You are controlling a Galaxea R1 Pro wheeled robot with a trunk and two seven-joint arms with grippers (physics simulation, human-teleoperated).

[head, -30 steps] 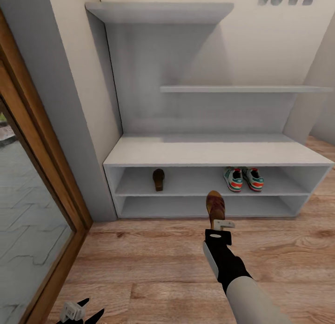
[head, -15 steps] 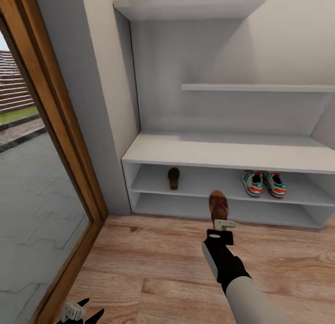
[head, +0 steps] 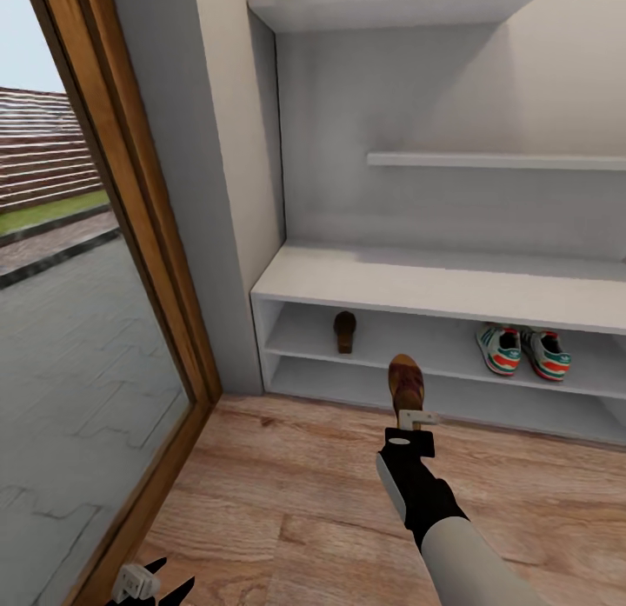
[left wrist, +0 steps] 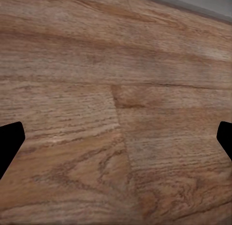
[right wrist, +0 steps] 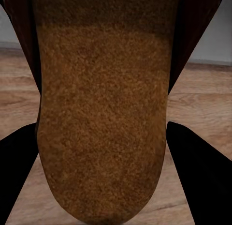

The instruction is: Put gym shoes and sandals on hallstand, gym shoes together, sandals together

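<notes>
My right gripper [head: 412, 417] is shut on a reddish-brown sandal [head: 405, 382], held toe-forward above the wood floor [head: 287, 502] in front of the pale grey hallstand [head: 417, 284]. Its tan footbed [right wrist: 104, 113] lies between the dark fingers [right wrist: 198, 167] in the right wrist view. The other sandal [head: 345, 330] lies on the upper low shelf at the left. The two gym shoes [head: 522, 349] stand side by side on the same shelf to the right. My left gripper [head: 148, 586] hangs open low at the left, over bare floor planks [left wrist: 116, 113].
A wood-framed glass door [head: 130, 241] stands at the left, with a grey wall pier [head: 187, 197] between it and the rack. Two wall shelves [head: 487, 160] hang above the bench top. Bare floor stretches in front of the rack.
The whole view has swung left: the rack has shifted right in the picture and more of the glass door shows. My right gripper still holds the sandal in the same pose.
</notes>
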